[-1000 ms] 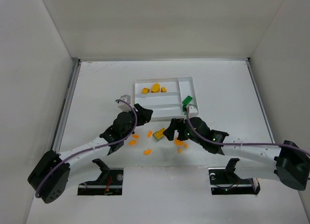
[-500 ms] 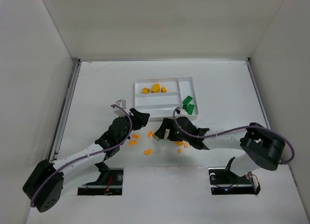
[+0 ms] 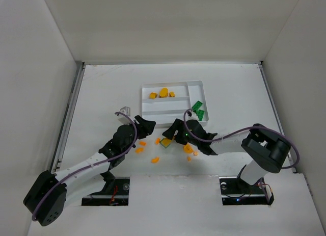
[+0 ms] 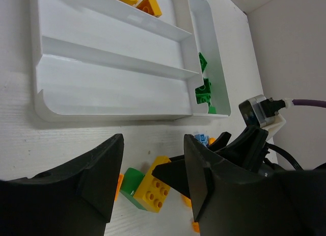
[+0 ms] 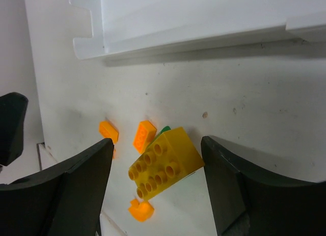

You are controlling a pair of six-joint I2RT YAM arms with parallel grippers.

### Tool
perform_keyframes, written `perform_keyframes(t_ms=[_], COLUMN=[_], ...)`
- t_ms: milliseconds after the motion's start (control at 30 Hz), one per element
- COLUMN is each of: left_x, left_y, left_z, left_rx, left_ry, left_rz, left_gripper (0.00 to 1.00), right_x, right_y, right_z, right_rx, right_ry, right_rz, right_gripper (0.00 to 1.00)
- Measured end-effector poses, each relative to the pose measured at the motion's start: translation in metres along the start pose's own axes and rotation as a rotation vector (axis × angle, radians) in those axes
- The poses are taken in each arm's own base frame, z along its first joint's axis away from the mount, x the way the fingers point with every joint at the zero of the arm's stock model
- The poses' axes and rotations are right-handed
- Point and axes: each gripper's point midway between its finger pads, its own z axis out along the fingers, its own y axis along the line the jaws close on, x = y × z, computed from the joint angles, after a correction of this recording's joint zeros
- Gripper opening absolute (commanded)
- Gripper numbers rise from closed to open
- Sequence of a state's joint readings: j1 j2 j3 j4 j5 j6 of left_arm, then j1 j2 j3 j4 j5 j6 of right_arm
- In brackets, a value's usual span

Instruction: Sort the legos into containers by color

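A yellow studded brick (image 5: 165, 167) joined to a green brick (image 4: 131, 182) lies on the table just in front of the white tray (image 3: 153, 112). My right gripper (image 5: 158, 144) stands open astride it, with a gap on one side only. In the overhead view the right gripper (image 3: 170, 133) hovers over that brick (image 3: 165, 142). My left gripper (image 3: 145, 125) is open and empty, a little left of it. Orange-yellow legos (image 3: 163, 93) lie in the far long compartment. Green bricks (image 3: 198, 109) sit in the crosswise section.
Loose orange bits (image 3: 142, 143) (image 3: 155, 159) (image 3: 188, 149) are scattered on the table between the two arms. A light-blue piece (image 4: 201, 139) lies by the right gripper's finger. The two near long tray compartments (image 4: 117, 68) hold nothing. White walls enclose the table.
My right arm folded at the elbow and its gripper shifted left over the yellow brick, jaws narrowing. The left gripper drew back slightly toward me.
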State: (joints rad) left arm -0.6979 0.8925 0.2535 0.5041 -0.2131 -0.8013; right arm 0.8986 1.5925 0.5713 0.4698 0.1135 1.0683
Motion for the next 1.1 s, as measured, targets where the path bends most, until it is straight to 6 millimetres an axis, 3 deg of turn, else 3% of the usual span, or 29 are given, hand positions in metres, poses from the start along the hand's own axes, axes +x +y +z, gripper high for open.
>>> perform_keyframes(t_ms=[300, 467, 600, 900, 1100], left_x=[0.003, 0.002, 0.001, 0.003, -0.003], left_y=[0.004, 0.004, 0.004, 0.004, -0.002], left_z=[0.002, 0.001, 0.001, -0.001, -0.004], left_rx=[-0.013, -0.013, -0.014, -0.011, 0.006], left_ry=[0.010, 0.007, 0.007, 0.021, 0.007], left_rz=[-0.005, -0.008, -0.008, -0.011, -0.031], left_gripper=[0.48, 0.48, 0.48, 0.48, 0.48], right_x=[0.002, 0.004, 0.006, 0.002, -0.018], right_y=[0.002, 0.000, -0.003, 0.004, 0.025], right_z=[0.000, 0.000, 0.002, -0.005, -0.018], right_rx=[-0.025, -0.021, -0.021, -0.074, -0.146], right_ry=[0.010, 0.020, 0.022, -0.004, -0.053], right_rz=[0.030, 0.036, 0.043, 0.065, 0.081], right_gripper=[0.76, 0.65, 0.50, 0.32, 0.24])
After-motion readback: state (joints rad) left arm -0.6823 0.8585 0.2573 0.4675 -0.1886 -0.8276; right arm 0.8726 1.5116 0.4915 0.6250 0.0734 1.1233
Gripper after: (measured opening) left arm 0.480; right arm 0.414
